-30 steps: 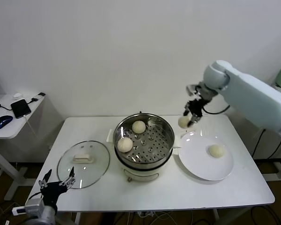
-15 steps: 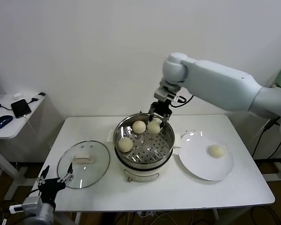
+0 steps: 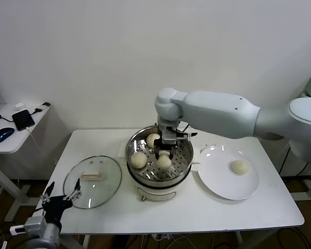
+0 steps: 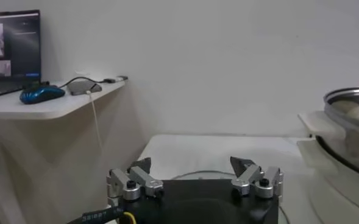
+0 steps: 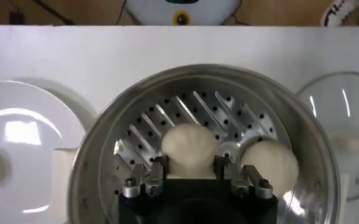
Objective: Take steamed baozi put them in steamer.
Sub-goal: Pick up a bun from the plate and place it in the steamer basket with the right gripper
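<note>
The shiny steel steamer (image 3: pixel 145 179) stands mid-table, and two steamed baozi (image 3: pixel 153 140) (image 3: pixel 138 160) rest on its perforated tray. My right gripper (image 3: pixel 164 154) reaches down inside it, shut on a third baozi (image 3: pixel 164 162) just over the front of the tray. The right wrist view shows that bun (image 5: pixel 189 149) squeezed between the right gripper's (image 5: pixel 189 167) fingers, with another baozi (image 5: pixel 270 163) beside it. One more baozi (image 3: pixel 240 166) lies on the white plate (image 3: pixel 223 182). My left gripper (image 3: pixel 59 199) hangs open by the table's front-left corner, holding nothing.
A round glass lid (image 3: pixel 92 181) lies flat on the table left of the steamer. A side shelf (image 3: pixel 10 140) at the far left carries a phone and a mouse. The wall stands close behind the table.
My right arm carried the baozi from above the plate leftward over the steamer and lowered it towards the front of the tray. The left gripper stayed put.
</note>
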Action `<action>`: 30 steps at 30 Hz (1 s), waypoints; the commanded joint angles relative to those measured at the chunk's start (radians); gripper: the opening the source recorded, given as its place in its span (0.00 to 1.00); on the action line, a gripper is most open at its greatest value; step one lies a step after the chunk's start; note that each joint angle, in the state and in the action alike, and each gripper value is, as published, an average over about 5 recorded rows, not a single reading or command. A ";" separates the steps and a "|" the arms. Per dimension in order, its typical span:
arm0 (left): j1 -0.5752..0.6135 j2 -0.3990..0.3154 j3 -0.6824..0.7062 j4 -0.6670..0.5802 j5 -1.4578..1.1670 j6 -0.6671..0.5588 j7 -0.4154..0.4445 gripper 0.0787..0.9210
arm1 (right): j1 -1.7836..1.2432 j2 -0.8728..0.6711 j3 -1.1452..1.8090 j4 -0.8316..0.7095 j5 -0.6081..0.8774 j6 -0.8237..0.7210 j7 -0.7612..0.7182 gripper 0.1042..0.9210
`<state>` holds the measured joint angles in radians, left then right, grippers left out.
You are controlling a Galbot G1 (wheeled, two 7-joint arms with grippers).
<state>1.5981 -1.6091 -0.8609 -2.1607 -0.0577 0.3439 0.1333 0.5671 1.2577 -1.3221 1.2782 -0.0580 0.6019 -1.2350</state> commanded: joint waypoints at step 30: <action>-0.005 -0.023 0.010 -0.003 0.001 0.007 0.004 0.88 | 0.011 -0.290 0.217 0.163 0.108 -0.507 -0.110 0.86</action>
<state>1.5915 -1.6091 -0.8506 -2.1617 -0.0545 0.3479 0.1356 0.5555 1.1744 -1.2818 1.3970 -0.0378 0.4277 -1.2376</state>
